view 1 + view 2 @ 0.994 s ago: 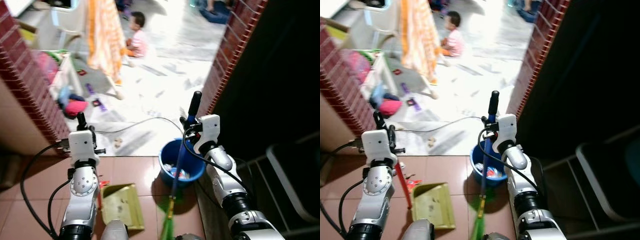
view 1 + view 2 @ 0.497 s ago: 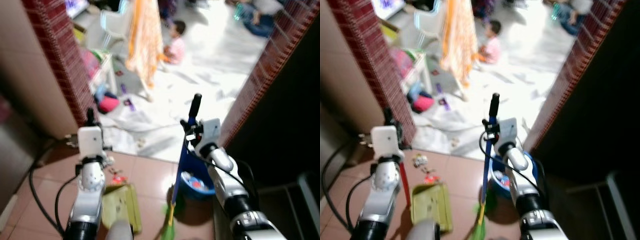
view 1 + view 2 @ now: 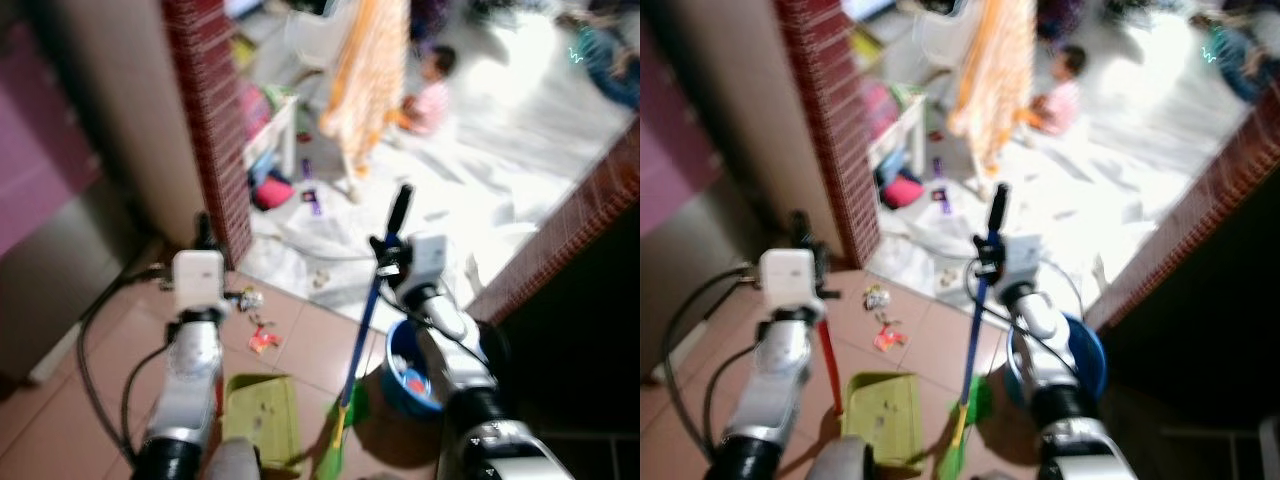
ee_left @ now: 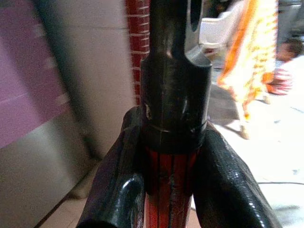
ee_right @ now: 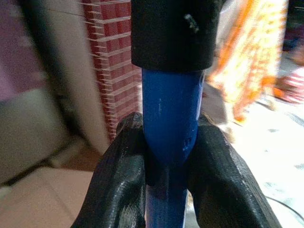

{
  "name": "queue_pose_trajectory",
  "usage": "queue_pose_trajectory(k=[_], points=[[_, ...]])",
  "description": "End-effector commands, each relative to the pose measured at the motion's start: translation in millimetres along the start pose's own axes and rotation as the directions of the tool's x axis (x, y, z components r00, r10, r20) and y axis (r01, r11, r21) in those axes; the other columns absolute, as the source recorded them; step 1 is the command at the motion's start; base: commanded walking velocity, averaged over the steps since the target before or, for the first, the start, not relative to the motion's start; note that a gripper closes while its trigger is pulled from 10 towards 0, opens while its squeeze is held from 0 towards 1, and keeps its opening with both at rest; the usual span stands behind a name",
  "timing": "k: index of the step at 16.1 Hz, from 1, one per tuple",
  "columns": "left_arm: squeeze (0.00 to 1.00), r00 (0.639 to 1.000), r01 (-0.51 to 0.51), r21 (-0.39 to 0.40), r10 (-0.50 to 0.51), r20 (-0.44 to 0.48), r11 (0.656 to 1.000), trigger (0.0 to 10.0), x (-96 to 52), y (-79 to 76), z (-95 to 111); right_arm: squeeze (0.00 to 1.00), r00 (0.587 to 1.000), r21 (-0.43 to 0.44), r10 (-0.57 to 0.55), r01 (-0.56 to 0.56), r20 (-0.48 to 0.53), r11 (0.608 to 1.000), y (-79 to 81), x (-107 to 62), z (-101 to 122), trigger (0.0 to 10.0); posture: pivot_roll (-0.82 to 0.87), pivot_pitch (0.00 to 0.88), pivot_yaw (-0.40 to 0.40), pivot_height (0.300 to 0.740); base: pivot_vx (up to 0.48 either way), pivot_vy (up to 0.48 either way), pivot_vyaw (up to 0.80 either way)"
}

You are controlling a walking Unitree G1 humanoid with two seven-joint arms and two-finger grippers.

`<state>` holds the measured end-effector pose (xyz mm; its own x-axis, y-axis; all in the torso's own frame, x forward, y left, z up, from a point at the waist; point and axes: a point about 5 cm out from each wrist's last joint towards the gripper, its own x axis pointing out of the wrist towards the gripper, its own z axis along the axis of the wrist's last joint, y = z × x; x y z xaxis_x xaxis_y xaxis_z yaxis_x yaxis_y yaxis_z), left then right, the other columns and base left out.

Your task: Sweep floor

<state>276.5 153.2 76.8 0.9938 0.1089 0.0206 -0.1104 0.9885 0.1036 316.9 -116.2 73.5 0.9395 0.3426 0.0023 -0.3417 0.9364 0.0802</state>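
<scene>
Two tools stand gripped on the tiled floor (image 3: pixel 300 345): the right end effector (image 5: pixel 166 156) pinches the blue broom (image 3: pixel 362 340), the left end effector (image 4: pixel 171 185) clamps the red dustpan (image 3: pixel 262 420) handle.

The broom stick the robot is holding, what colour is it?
The broom stick is blue with a black cap on top. It shows best in the right wrist view.

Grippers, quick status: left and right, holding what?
Left gripper: shut on the dustpan handle.
Right gripper: shut on the broom handle.
</scene>
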Motion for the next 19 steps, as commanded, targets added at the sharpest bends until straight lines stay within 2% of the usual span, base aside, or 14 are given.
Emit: queue_pose_trajectory(k=[1,3,8,13,15,18,19], points=[[0.00,0.997,0.016,0.005,-0.017,0.070,1.000,10.0,3.6,-4.8,15.8,0.00,0.999,0.021,-0.026,0.025,0.041,0.999,-7.1,1.7,8.5,10.0,0.01,0.000,-0.067,0.740,0.000,0.000,0.56],[0.00,0.998,0.013,-0.015,-0.012,0.058,1.000,10.0,4.6,-6.4,16.3,0.00,0.998,0.040,-0.033,0.031,0.049,0.999,-7.0,4.1,11.3,10.0,0.01,0.000,-0.069,0.740,0.000,0.388,0.00],[0.00,0.998,0.017,-0.019,-0.016,0.054,1.000,10.0,7.8,-7.8,16.8,0.00,0.995,0.010,-0.002,0.001,0.100,1.000,-1.2,8.2,22.0,10.0,0.01,0.000,-0.068,0.740,0.000,0.480,0.00],[0.00,0.998,0.022,-0.026,-0.021,0.058,0.999,10.0,10.2,-10.5,19.7,0.00,0.995,0.021,-0.009,0.007,0.096,1.000,-2.0,7.8,21.0,10.0,0.00,0.000,-0.067,0.740,0.000,0.480,0.00],[0.00,0.996,0.021,-0.025,-0.019,0.087,0.999,10.0,10.6,-9.3,22.7,0.00,0.995,0.021,-0.003,0.001,0.100,1.000,0.0,7.8,21.2,10.0,0.00,0.000,-0.065,0.740,0.000,0.480,0.00],[0.00,0.993,0.021,-0.004,-0.020,0.116,1.000,10.0,11.2,-8.2,27.1,0.00,0.995,0.024,0.001,-0.003,0.100,1.000,0.8,8.3,21.5,10.0,0.00,0.000,-0.064,0.740,0.000,0.000,0.00],[0.00,0.993,0.018,-0.018,-0.015,0.121,1.000,10.0,10.9,-7.2,29.1,0.00,0.995,0.017,0.005,-0.006,0.101,1.000,1.0,8.1,21.7,10.0,0.00,0.000,-0.063,0.740,0.000,0.000,0.00]])
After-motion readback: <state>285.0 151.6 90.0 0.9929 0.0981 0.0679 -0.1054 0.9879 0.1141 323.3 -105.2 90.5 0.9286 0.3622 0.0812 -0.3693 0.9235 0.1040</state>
